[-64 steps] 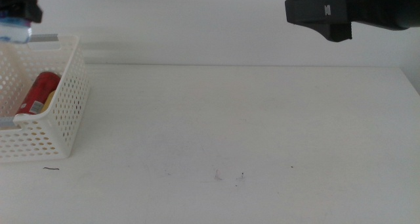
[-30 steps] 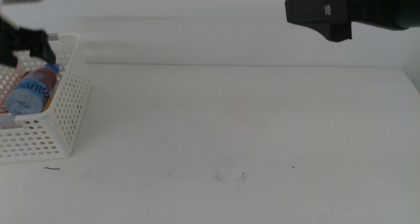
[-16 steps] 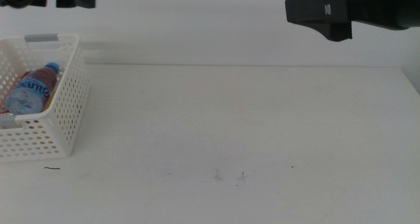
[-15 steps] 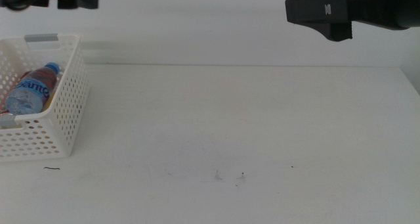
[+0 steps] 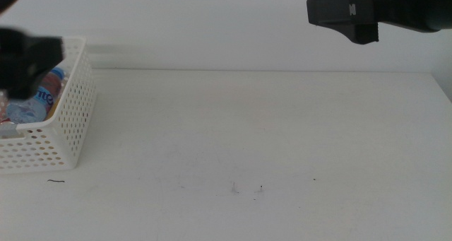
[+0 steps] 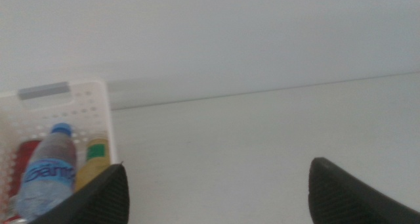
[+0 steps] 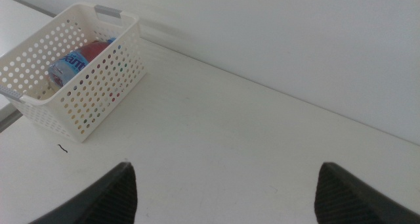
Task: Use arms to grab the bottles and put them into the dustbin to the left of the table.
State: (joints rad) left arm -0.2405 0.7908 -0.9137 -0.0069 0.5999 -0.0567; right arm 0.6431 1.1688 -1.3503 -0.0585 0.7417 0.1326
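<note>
The white perforated dustbin (image 5: 60, 131) stands at the table's left edge. In it lie the clear blue-capped water bottle (image 5: 37, 103), the yellow juice bottle (image 6: 96, 159) and the red can (image 6: 23, 159). My left gripper (image 5: 25, 57) is a dark blur in front of the dustbin's far wall. In the left wrist view its jaws stand wide apart and empty (image 6: 216, 204). My right gripper (image 5: 351, 18) hangs high at the back right, open and empty (image 7: 226, 198). The dustbin (image 7: 98, 79) and the water bottle (image 7: 69, 64) also show in the right wrist view.
The white table (image 5: 254, 135) carries only a few tiny dark specks (image 5: 258, 190) near the front and a short dark mark (image 5: 55, 181) by the dustbin. A plain white wall rises behind the table.
The left gripper dropped the water bottle into the dustbin onto the can, rose away, and now sits higher in front of the dustbin, blurred by motion. The right arm has not moved.
</note>
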